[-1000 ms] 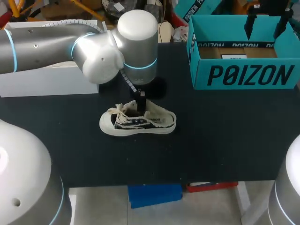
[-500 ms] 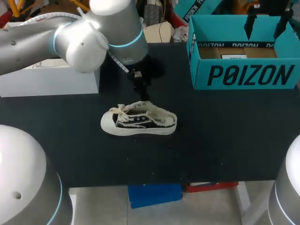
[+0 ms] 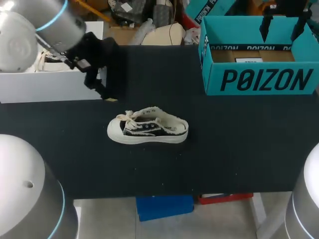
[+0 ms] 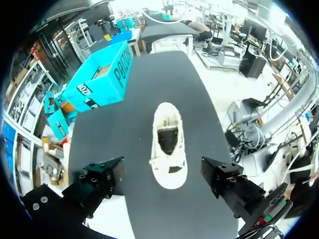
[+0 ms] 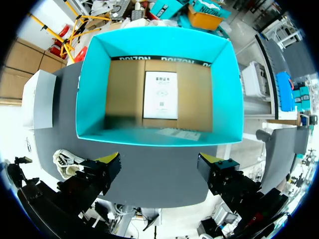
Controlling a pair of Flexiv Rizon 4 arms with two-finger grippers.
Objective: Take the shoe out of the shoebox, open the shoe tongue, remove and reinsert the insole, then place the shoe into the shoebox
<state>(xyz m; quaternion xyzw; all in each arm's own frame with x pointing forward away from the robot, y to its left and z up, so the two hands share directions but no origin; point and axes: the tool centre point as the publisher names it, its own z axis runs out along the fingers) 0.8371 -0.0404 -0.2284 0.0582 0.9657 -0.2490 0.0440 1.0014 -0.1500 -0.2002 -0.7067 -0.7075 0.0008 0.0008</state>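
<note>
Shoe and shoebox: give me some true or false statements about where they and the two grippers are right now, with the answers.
1. The shoe stands on the table, outside the shoebox. True.
2. The left gripper is shut on the shoe. False: its fingers are open and clear of the shoe, which lies ahead of them.
3. A second shoe is in the shoebox. False: the right wrist view shows only a white sheet on its cardboard floor.
4. The right gripper hangs over the shoebox with its fingers open. True.
5. The shoe lies tipped on its side. False: it sits upright on its sole, opening upward.
</note>
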